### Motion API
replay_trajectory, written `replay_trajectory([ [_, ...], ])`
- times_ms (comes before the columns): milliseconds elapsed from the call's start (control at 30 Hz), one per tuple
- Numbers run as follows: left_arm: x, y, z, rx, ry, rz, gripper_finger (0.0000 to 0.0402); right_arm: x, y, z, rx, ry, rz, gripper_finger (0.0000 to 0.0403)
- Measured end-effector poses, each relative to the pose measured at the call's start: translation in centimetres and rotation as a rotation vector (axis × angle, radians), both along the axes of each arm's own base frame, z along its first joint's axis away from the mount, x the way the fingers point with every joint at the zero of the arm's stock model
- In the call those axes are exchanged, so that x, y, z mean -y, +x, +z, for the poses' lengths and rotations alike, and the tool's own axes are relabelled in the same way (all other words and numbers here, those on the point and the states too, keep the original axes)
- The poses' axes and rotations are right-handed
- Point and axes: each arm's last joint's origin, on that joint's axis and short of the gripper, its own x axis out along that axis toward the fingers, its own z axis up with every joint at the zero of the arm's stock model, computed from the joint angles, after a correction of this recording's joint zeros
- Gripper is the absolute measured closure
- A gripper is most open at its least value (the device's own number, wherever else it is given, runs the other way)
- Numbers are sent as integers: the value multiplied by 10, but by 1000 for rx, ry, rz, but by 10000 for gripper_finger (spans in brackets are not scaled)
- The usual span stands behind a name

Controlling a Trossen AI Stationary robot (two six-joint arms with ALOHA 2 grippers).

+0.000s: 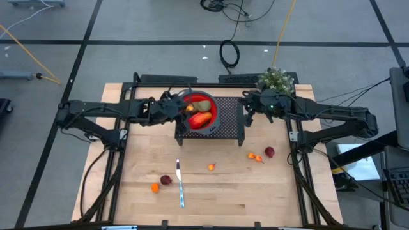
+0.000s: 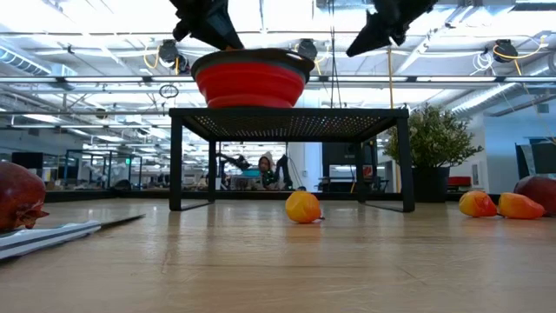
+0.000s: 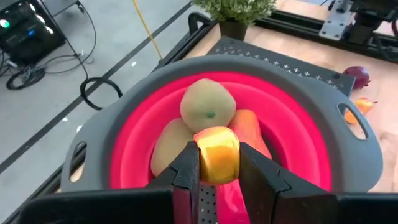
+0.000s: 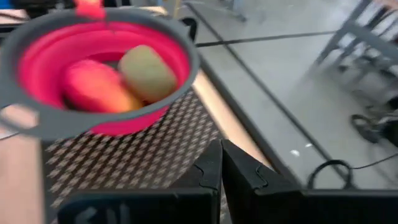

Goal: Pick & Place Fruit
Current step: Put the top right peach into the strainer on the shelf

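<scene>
A red bowl (image 1: pixel 204 110) with a grey rim stands on a black perforated stand (image 1: pixel 227 126) at the table's far middle. In it lie a red-orange oval fruit (image 3: pixel 252 127) and two brown-green kiwi-like pieces (image 3: pixel 207 104). My left gripper (image 3: pixel 217 167) hovers over the bowl's left part, shut on a small yellow-orange fruit (image 3: pixel 217 152). My right gripper (image 4: pixel 221 167) is shut on nothing, above the stand's right edge (image 1: pixel 248 110). Loose on the table lie small orange fruits (image 1: pixel 211 167) (image 1: pixel 154 188) (image 1: pixel 255 156) and dark red ones (image 1: pixel 166 180) (image 1: pixel 270 152). My left gripper pinches the small yellow-orange fruit by its two opposite sides (image 3: pixel 203 157) between its two fingers. The fingers come from the table's left, slanting down. The fruit is lifted clear, above the fruit that lies in the bowl.
A silver knife (image 1: pixel 180 185) lies near the table's front, left of middle. A small potted plant (image 1: pixel 276 80) stands at the far right behind my right gripper. The wooden table in front of the stand (image 1: pixel 217 198) is bare apart from the fruit and knife.
</scene>
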Motion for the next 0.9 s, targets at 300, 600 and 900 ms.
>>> replay_trajectory([
  [300,0,-4,8,40,14,-11,323,-9,-22,-9,28,103,141,403],
  [600,11,1,12,89,38,-66,323,-19,-51,-55,295,221,287,403],
  [900,12,2,7,89,53,-72,323,-27,-87,-81,431,241,331,403],
])
